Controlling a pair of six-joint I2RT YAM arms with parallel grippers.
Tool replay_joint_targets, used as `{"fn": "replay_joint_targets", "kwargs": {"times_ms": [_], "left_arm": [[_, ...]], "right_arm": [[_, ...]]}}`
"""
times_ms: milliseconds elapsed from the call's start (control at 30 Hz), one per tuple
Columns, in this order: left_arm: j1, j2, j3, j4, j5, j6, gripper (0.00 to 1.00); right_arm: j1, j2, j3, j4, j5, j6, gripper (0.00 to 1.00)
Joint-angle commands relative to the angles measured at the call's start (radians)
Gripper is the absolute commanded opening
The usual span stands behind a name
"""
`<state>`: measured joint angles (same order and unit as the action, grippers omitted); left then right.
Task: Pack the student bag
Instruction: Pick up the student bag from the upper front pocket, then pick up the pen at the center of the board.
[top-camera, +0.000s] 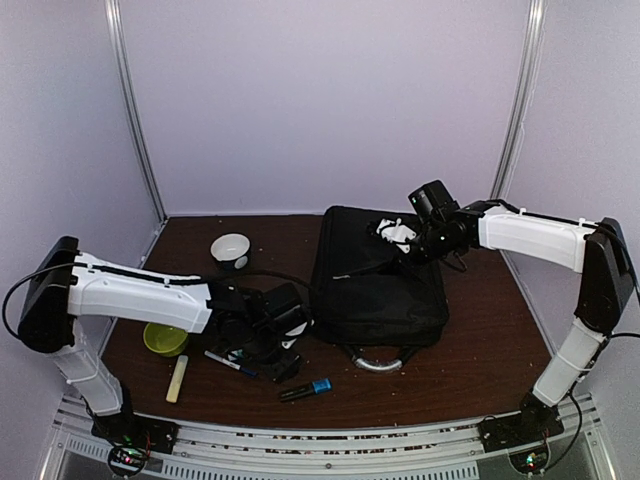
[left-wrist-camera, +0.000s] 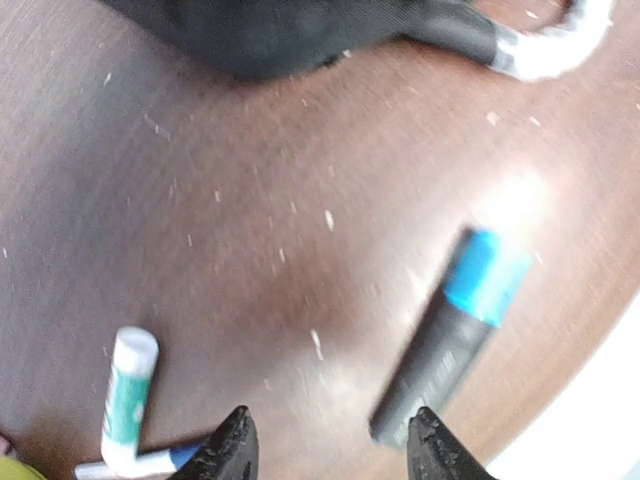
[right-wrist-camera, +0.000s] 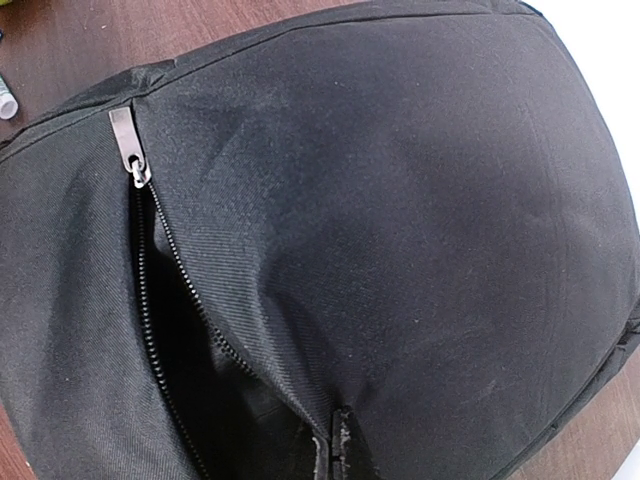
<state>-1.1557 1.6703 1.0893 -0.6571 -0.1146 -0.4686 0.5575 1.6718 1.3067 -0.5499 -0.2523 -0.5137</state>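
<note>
the main risk sits with the left claw (left-wrist-camera: 330, 450): its jaws stand apart and empty, low over the tabletop (left-wrist-camera: 250, 230). the marker (left-wrist-camera: 452, 330) lies slanted, with only its dark end reaching the gap, just beside one finger. closing straight down could clip that end and flick it away, or pinch it crooked. the tube (left-wrist-camera: 126, 398) and pen (left-wrist-camera: 150, 462) lie near the other finger, seemingly touching each other, and a careless sweep could drag them along. the second risk is the right claw (right-wrist-camera: 337, 440), which is closed and looks to be pinching a fold of the bag (right-wrist-camera: 420, 220) beside the open zip (right-wrist-camera: 150, 300). if that thin fold slips out, the mouth would likely sag shut, and anything brought over would land on top instead of inside. pulling too hard could also slide the soft bag across the tabletop. the bag lies flat in the middle of the tabletop, its handle (top-camera: 376, 361) facing the arms. it is directly under the right claw, which meets it near its middle. it lies just beside the left claw, to that claw's right and a little farther back, not touching it.
</note>
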Motion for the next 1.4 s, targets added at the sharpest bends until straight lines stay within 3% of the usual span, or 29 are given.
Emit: {"fn": "replay_joint_targets", "kwargs": {"times_ms": [0,167,400,767,867,1000,1367], "left_arm": [[-0.036,-0.067,-0.043,0.015,0.052,-0.043,0.54],[-0.111,0.043,0.04,-0.057,0.037,0.059,0.55],[-0.116,0.16,0.138,-0.122,0.052,0.116,0.54],[-0.116,0.267,0.204,-0.188,0.008,0.128,0.43],[-0.116,0.288,0.215,-0.188,0.016,0.14,0.34],[-0.116,0.276,0.221,-0.188,0.015,0.148,0.22],[-0.115,0.101,0.417,-0.335,-0.007,0.22,0.16]], "right_arm": [[-0.003,-0.026,0.043,0.004,-0.049,0.03,0.0],[-0.002,-0.029,0.037,0.005,-0.048,0.026,0.0],[-0.004,-0.044,0.03,0.007,-0.057,0.025,0.0],[-0.004,-0.055,0.028,0.007,-0.077,0.029,0.0],[-0.004,-0.052,0.029,0.007,-0.083,0.033,0.0],[-0.004,-0.051,0.032,0.005,-0.089,0.037,0.0],[-0.004,-0.044,0.051,-0.018,-0.114,0.048,0.0]]}}
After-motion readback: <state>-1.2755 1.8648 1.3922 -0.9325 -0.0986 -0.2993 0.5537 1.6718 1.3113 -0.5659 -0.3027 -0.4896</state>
